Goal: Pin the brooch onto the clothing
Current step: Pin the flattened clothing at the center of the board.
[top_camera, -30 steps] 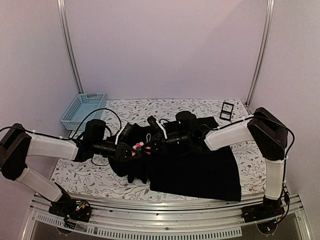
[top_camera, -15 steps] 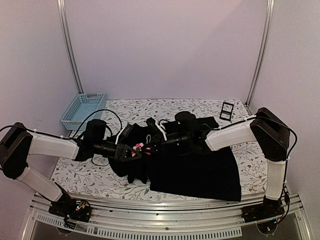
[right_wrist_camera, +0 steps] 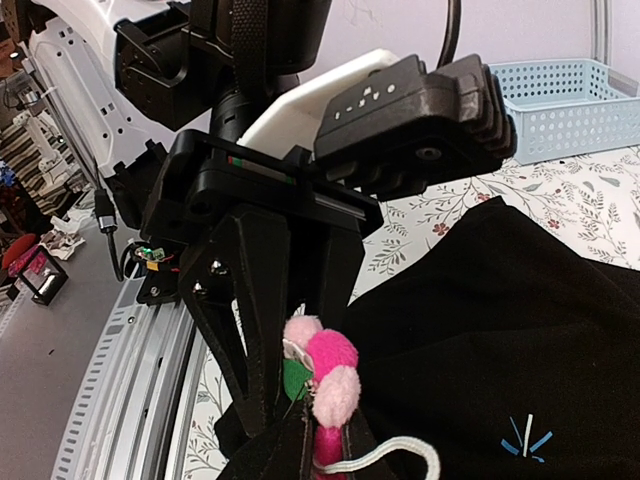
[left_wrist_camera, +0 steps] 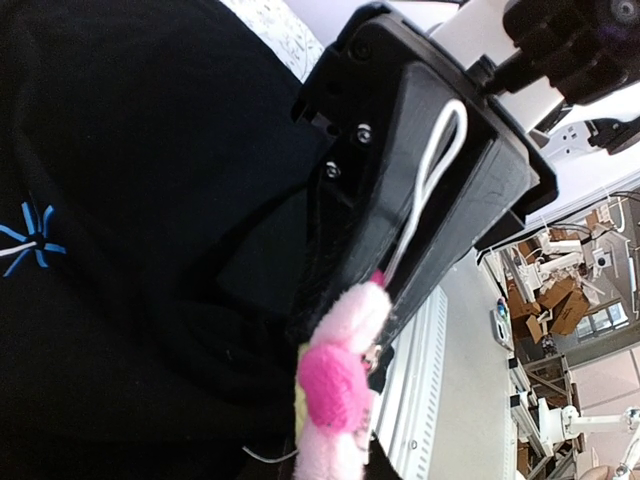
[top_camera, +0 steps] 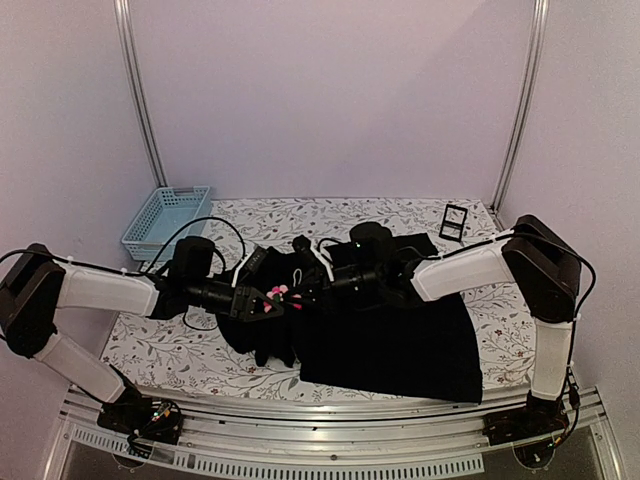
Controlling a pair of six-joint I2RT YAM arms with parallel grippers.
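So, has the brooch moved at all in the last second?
No. The brooch stays the same distance right of the blue basket in the top view.

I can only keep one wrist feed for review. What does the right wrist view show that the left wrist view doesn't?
Only the right wrist view: the blue basket and the left tool seen from the front. Only the left wrist view: the right tool and cardboard boxes in the background. Both: the pink brooch, the black shirt and its blue star emblem.
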